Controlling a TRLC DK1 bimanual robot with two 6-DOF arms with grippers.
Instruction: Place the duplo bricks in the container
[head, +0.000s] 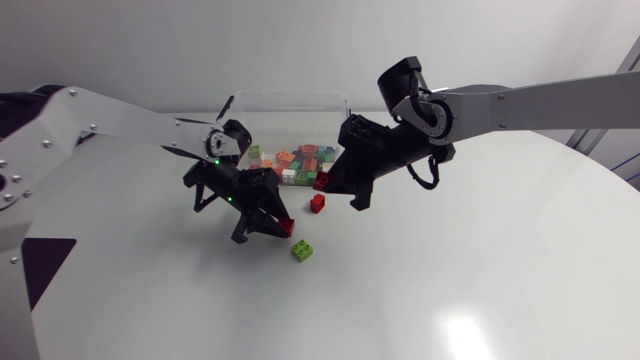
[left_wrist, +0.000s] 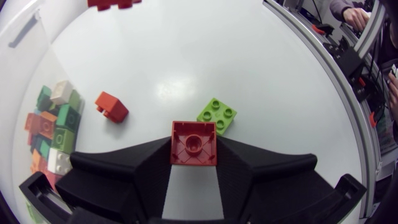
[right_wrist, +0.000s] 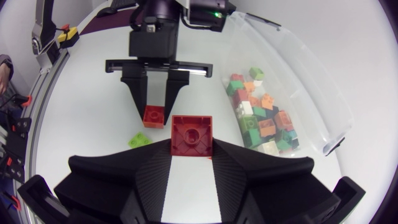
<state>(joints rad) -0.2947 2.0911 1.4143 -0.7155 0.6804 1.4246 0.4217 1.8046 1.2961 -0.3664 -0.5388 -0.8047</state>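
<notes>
Both arms hang closest under the overhead camera: left arm (head: 110, 122) from the left, right arm (head: 530, 100) from the right, over the white table (head: 480, 270). At the far side stands the clear container (head: 290, 100), part full of stored bricks (head: 300, 160).

The right gripper (right_wrist: 191, 149) pinches the first red brick (right_wrist: 191, 134) just short of the container's near wall. The left gripper (left_wrist: 194, 152) clamps the second red brick (left_wrist: 194, 142) nearer and further left.

To do this well, I judge each brick should be lifted clear of the wall, centred over the pile, then released low. The right arm lies just to the right of the left gripper's path to the container, so they should go in turn.

A loose red brick (head: 317, 203) and a green brick (head: 301, 251) lie on the table between and beneath the grippers.
</notes>
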